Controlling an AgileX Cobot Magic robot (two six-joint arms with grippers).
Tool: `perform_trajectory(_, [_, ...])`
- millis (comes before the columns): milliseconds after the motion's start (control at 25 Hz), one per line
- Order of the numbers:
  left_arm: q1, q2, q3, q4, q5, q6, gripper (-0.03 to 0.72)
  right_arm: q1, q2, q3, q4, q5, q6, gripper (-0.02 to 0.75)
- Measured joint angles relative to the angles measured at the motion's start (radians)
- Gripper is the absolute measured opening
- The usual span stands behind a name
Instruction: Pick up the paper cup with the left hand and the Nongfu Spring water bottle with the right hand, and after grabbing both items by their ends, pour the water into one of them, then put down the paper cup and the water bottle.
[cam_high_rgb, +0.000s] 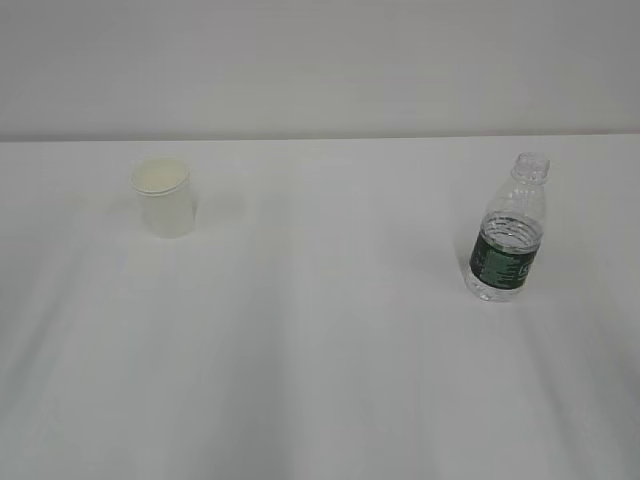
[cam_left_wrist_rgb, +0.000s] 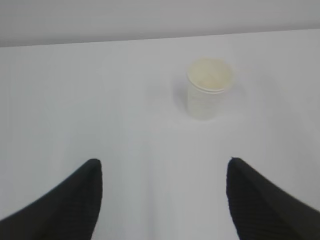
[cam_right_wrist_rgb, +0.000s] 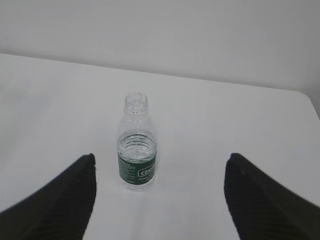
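My left hand spread, cup upright on the bench ahead of it, untouched, my right hand spread, bottle standing ahead of it, apart

White table: paper cup, water bottle.

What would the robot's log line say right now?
paper cup: upright, untouched | water bottle: upright, uncapped | left gripper: open | right gripper: open
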Motion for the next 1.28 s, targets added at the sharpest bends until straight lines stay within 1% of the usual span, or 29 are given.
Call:
perform_trajectory(120, [0.0,0.0,0.041,-0.008,-0.096,0.0,0.557,0.0,0.025,0.004,0.0,-0.036,-0.008,0.594])
perform_trajectory(240, [0.0,0.0,0.068,-0.012,-0.152,0.0,0.557,0.0,0.048,0.008,0.0,-0.065,-0.014,0.594])
perform_trajectory(680, [0.0,0.058,0.07,-0.012,-0.183,0.0,0.511,0.0,0.16,0.01,0.0,-0.169,-0.028,0.593])
perform_trajectory(840, [-0.041,0.108,0.07,-0.012,-0.207,0.0,0.507,0.014,0.204,0.01,0.0,-0.219,-0.039,0.593])
perform_trajectory(1000, [-0.09,0.17,0.07,-0.012,-0.218,0.0,0.505,0.087,0.257,0.012,-0.029,-0.265,-0.043,0.592])
perform_trajectory(1120, [-0.118,0.198,0.072,-0.012,-0.249,0.0,0.505,0.114,0.3,0.044,-0.029,-0.32,-0.039,0.592])
perform_trajectory(1280, [-0.148,0.204,0.135,-0.034,-0.364,0.0,0.505,0.118,0.337,0.091,-0.029,-0.417,0.007,0.592])
